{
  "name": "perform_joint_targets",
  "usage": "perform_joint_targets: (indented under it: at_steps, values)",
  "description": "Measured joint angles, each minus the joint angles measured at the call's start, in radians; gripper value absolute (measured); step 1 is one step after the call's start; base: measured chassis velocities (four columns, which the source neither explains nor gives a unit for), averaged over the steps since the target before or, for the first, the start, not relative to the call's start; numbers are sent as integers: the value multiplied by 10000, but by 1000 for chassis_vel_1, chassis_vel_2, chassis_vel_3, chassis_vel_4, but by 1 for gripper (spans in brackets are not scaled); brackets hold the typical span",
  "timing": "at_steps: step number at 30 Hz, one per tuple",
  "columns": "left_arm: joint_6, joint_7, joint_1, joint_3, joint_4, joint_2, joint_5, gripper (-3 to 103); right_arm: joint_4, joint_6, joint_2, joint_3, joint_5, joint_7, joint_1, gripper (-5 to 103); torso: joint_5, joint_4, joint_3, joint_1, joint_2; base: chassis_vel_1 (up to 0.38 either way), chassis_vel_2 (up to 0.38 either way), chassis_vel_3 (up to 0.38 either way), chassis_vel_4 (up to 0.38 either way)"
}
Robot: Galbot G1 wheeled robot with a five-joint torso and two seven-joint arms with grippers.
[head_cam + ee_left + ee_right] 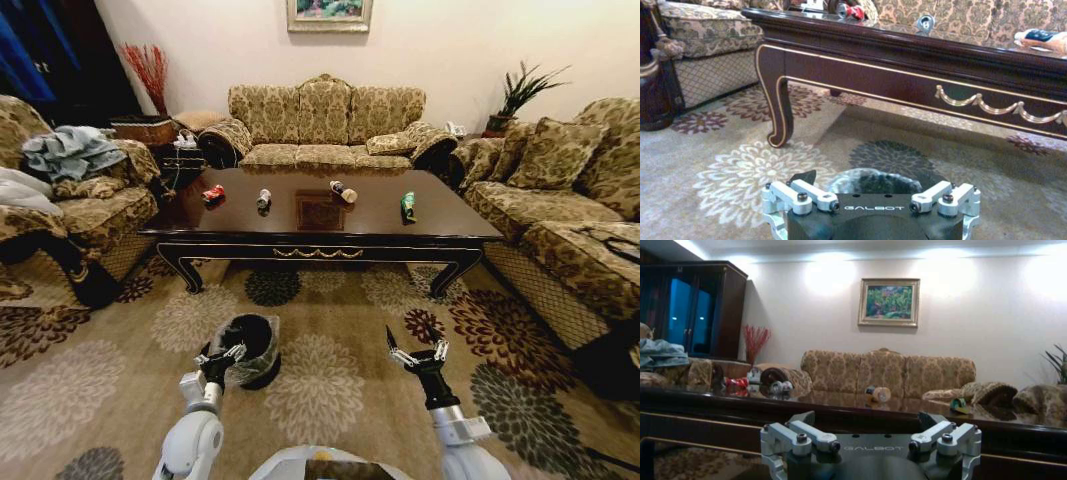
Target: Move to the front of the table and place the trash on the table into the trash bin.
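Patterned floral carpet stretches between the robot and the dark glossy bench (400, 222), which stands ahead with sofas on its far, left and right sides. On the bench top, well apart in a loose row, lie the crushed red can (213, 193) at the left, the silver-black can (264, 198), the dark bottle with white cap (343, 191) past the centre inlay, and the green bottle (408, 205) at the right. The black trash bin (256, 350), lined with crinkly clear plastic, sits on the carpet near the robot, left of centre.

Low in front of the robot, the left claw (221, 356) hangs just over the bin's near rim, fingers spread and empty. The right claw (419, 353) is over bare carpet to the right, fingers likewise apart and holding nothing.

Trouble seems likeliest at the bin: driving forward with the left claw this low could snag the liner or tip the bin. The cans and bottles lie on their sides on a slick top, so a clumsy touch may roll them off the far edge.
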Motion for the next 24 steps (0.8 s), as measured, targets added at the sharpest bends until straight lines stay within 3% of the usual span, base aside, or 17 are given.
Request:
perform_joint_targets:
  at_steps: [7, 17, 24]
  values:
    - [-5, 129, -82, 37, 162, 68, 2, 99, -7, 16, 1, 57, 94, -100, 11, 100, 6, -3, 0, -3, 0, 10, 5, -9, 1]
    - [-195, 528, -664, 354, 1588, 702, -29, 102, -86, 122, 7, 56, 102, 34, -12, 100, 2, -1, 0, -2, 0, 23, 20, -18, -21]
    - [409, 441, -1106, 494, 2408, 1026, -103, 97, -189, 123, -181, -100, 102, 53, 113, 100, 4, -1, 0, -2, 0, 0, 0, 0, 0]
